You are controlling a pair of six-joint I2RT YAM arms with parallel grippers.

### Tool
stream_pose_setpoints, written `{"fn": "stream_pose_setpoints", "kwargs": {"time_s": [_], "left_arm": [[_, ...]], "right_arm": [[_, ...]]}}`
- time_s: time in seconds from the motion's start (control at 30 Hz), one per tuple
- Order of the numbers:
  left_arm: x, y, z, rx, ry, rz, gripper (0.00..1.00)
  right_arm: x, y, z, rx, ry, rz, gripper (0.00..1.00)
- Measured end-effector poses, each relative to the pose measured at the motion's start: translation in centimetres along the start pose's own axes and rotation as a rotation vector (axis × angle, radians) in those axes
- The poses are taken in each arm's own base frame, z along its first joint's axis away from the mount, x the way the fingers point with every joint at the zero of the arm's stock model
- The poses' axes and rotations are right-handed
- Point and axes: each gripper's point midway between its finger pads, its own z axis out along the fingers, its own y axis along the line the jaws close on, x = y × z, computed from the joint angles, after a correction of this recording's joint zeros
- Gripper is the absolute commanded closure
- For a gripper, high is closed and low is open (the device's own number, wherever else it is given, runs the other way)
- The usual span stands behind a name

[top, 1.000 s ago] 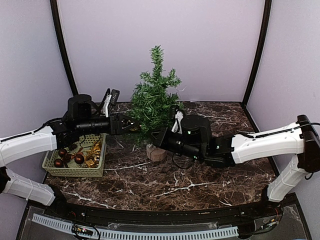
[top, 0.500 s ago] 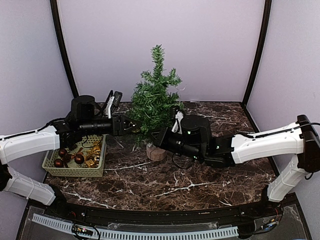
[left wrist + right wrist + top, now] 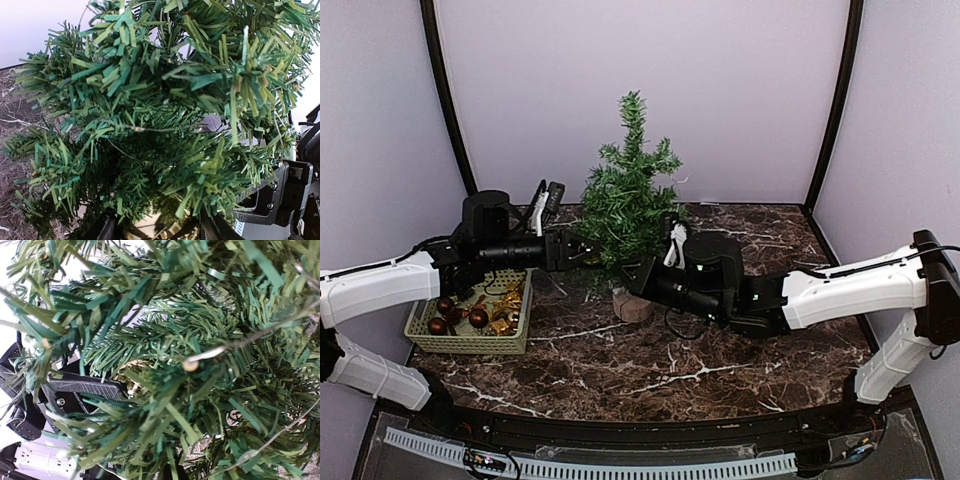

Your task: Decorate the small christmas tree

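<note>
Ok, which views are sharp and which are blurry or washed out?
Top external: evenly lit, sharp, small dark-green bristly christmas tree crisp. Left wrist: needles sharp, white background blown out, shiny gold ornament cropped at the bottom. Right wrist: nearest needles soft, upper-left glare.

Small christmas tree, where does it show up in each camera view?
Top external: small christmas tree upright at centre.
Left wrist: its branches fill the frame.
Right wrist: its branches fill the frame.
Shared landmark: the pale wall behind it.
</note>
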Motion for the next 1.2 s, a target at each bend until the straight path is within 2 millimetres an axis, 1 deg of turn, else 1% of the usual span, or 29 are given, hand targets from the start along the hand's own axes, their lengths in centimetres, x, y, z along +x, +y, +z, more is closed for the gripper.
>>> {"fn": "stream_pose_setpoints", "kwargs": {"time_s": [0.23, 0.37, 0.5, 0.63, 0.83, 1.2], "left_arm": [[-0.1, -0.1, 0.0, 0.002, -0.003, 0.0, 0.55], [-0.3, -0.3, -0.3, 0.004, -0.011, 0.002, 0.52], [-0.5, -0.6, -1.1, -0.001, -0.029, 0.009, 0.47], [-0.7, -0.9, -2.1, -0.009, -0.048, 0.013, 0.4], [-0.8, -1.1, -3.4, -0.03, -0.073, 0.016, 0.31], [0.5, -0.2, -4.6, -0.087, -0.061, -0.003, 0.27]], "right_arm": [[0.0, 0.2, -0.1, -0.016, -0.006, -0.027, 0.83], [-0.1, 0.3, -0.4, -0.023, -0.011, -0.041, 0.79], [-0.5, 0.8, -1.2, -0.041, -0.021, -0.053, 0.75], [-1.1, 1.4, -1.9, -0.063, -0.04, -0.058, 0.73], [-1.3, 1.6, -2.3, -0.076, -0.051, -0.063, 0.72], [-1.4, 1.7, -3.0, -0.091, -0.061, -0.081, 0.7]]}}
